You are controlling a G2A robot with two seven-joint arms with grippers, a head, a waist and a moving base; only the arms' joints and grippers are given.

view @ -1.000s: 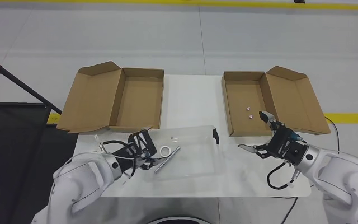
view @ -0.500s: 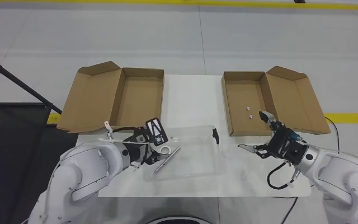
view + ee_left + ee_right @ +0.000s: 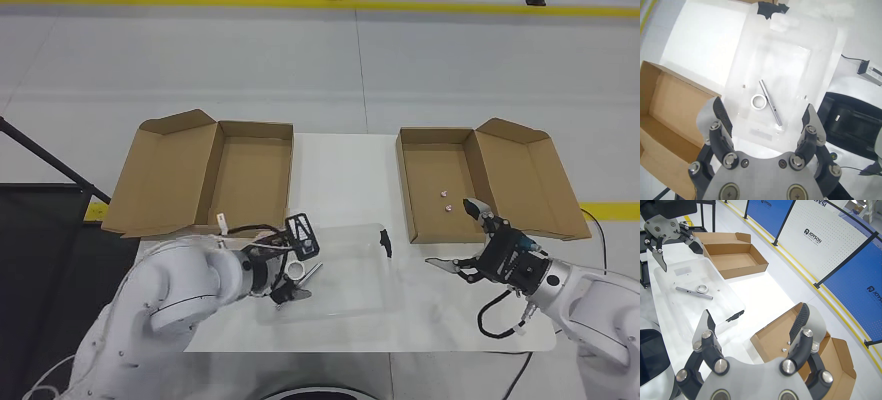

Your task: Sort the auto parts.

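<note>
Auto parts counted: four. We find one metal ring [image 3: 758, 101] and one metal rod [image 3: 770, 102] lying side by side, touching or very nearly so, on the floor of one clear tray [image 3: 350, 275] at the front middle of the white table [image 3: 340, 160]. Two small pale parts [image 3: 449, 208] lie near each other in the right cardboard box [image 3: 435, 165], toward its near end.

Cardboard boxes: two, both with lids folded open. The left cardboard box [image 3: 250, 180] stands just beyond the tray's left end. One scrap of black tape [image 3: 385, 241] sits on the tray's right rim.

The left gripper [image 3: 762, 102] hangs above the ring and rod, jaws spread wide, holding nothing. The right gripper [image 3: 755, 308] hovers just in front of the right box, jaws likewise apart and unloaded.
</note>
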